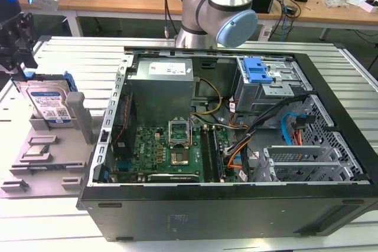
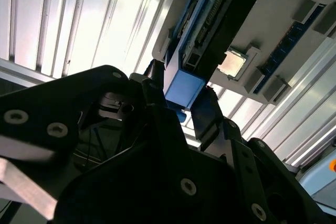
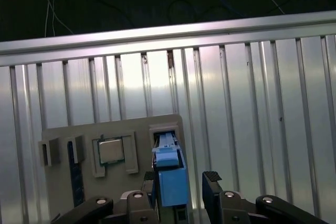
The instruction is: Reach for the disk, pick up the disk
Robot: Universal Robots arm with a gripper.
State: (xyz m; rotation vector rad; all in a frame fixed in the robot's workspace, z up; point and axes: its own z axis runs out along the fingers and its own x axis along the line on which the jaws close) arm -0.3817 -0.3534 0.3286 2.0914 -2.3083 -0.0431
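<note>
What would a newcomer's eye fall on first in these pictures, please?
The open black computer case sits central in the exterior view, green motherboard bared. At that view's left the disk stands on edge in a grey holder, the gripper right above it; in the first wrist view its open jaws straddle the disk's blue frame.

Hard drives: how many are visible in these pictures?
1. The hard drive stands in the grey holder at the exterior view's left, under the gripper. Others may be hidden inside the computer case.

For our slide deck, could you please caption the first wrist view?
Open black claw straddles the blue-framed silver metal hard drive standing in a grey plastic holder.
</note>
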